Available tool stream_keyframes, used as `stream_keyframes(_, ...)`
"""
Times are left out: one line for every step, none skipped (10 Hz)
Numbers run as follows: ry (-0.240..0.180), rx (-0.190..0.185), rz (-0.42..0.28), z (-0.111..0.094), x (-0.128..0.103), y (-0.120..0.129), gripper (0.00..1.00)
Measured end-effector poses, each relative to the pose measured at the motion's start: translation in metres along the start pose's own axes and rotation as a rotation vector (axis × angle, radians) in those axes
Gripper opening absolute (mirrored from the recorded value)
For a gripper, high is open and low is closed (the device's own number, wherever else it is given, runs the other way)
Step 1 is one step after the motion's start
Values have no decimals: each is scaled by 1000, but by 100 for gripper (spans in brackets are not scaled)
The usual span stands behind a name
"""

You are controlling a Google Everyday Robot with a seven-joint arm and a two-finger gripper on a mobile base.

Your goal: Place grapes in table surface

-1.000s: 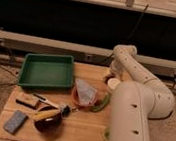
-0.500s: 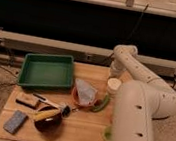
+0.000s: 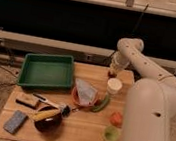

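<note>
My gripper (image 3: 114,69) hangs from the white arm over the far right part of the table surface (image 3: 78,137), just behind the white cup (image 3: 114,85). A small dark maroon lump, the grapes (image 3: 111,74), shows right at the gripper's tip, at or just above the wooden planks. I cannot tell whether the grapes rest on the wood or hang in the gripper.
A green tray (image 3: 47,71) stands at the back left. A red dish with a pale bag (image 3: 85,92), a green vegetable (image 3: 101,105), an orange-red fruit (image 3: 116,119), a green cup (image 3: 111,135), a dark bowl with an ear of corn (image 3: 47,120), a blue sponge (image 3: 15,121) and a brown block (image 3: 26,99) fill the table. My arm's big link (image 3: 148,125) covers the right edge.
The arm's big link has swung to the right and uncovered more of the table's right side. The gripper stays behind the white cup, a little higher.
</note>
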Motion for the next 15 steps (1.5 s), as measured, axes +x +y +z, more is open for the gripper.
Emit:
stream_keyframes(24, 6, -16, -13, 3, -4, 0)
stream_keyframes(57, 17, -41, -32, 7, -10, 0)
stream_keyframes(77, 24, -55, -43, 10, -14, 0)
stream_keyframes(98, 33, -72, -53, 12, -19, 0)
stream_keyframes(118, 42, -89, -62, 14, -24, 0)
stream_keyframes(142, 52, -112, -76, 18, -31, 0)
stream_keyframes(155, 58, -126, -84, 20, -35, 0)
stream_keyframes(169, 64, -141, -92, 22, -39, 0)
stream_keyframes(181, 71, -160, -100, 25, -44, 0)
stream_keyframes(189, 77, -173, -104, 27, -48, 0)
stream_keyframes(192, 84, -186, -106, 28, -51, 0)
stream_keyframes(187, 90, -201, -104, 28, -55, 0)
stream_keyframes(182, 95, -212, -101, 29, -58, 0)
stream_keyframes(174, 101, -225, -96, 30, -64, 0)
stream_keyframes(161, 111, -238, -87, 32, -70, 0)
